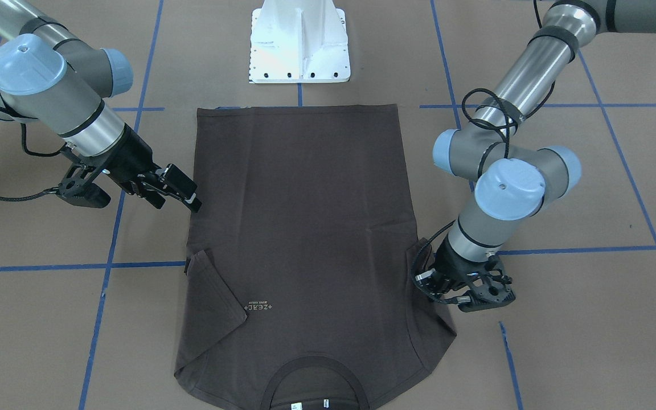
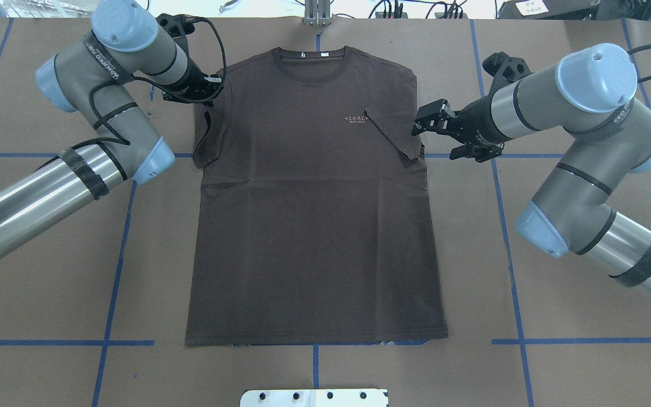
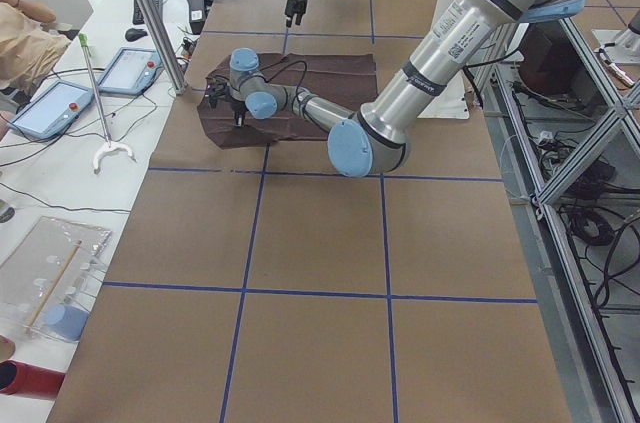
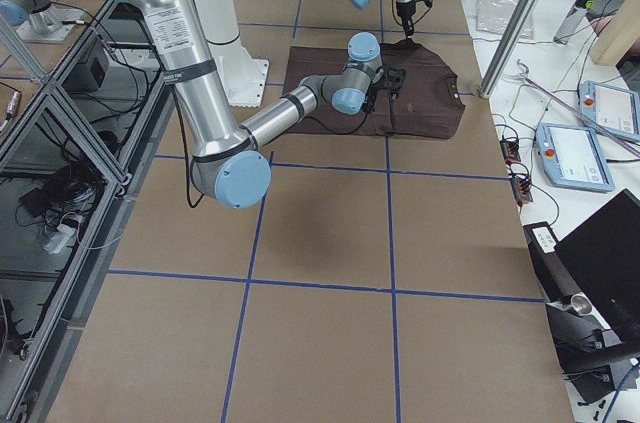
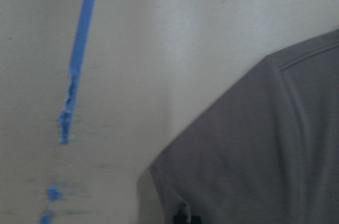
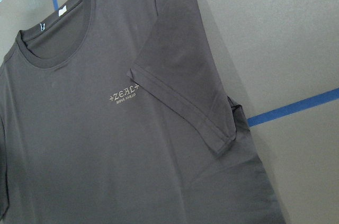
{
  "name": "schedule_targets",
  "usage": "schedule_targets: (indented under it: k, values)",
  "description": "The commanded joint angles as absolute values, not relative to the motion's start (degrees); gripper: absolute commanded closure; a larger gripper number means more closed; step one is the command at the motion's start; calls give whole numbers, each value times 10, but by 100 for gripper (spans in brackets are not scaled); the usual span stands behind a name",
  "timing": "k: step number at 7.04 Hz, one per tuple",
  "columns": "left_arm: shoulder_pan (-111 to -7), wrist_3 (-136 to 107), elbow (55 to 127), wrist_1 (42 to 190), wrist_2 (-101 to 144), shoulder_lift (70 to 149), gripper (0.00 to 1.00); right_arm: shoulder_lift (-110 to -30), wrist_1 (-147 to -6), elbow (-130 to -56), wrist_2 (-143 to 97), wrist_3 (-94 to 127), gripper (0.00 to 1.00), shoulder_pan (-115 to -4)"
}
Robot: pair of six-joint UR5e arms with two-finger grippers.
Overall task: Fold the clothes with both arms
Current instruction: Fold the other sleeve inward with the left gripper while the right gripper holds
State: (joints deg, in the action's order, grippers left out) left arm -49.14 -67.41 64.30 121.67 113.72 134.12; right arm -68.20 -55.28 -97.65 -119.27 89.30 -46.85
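Brown table [image 2: 585, 367], blue tape grid [image 2: 48, 342]; T-shirt [image 2: 314, 226] spread; white pedestal [image 1: 299, 40] at edge.

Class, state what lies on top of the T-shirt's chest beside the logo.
A sleeve lies folded inward on the T-shirt, hem beside the logo. The fabric beneath it is hidden.

Table [image 2: 585, 367], seemingly paper-covered, blue tape grid [image 2: 48, 342], brown T-shirt [image 2: 314, 226] flat
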Motion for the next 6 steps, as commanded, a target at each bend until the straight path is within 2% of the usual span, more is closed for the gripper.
schedule_targets:
  k: [1,6]
  values:
    - [-469,-704,617,1217,1134,1365,100,-682,-553,-973,-1193,893,0,-468]
    - [-464,-717,583,1223,1132,1398,100,-682,-553,-969,-1193,894,0,-464]
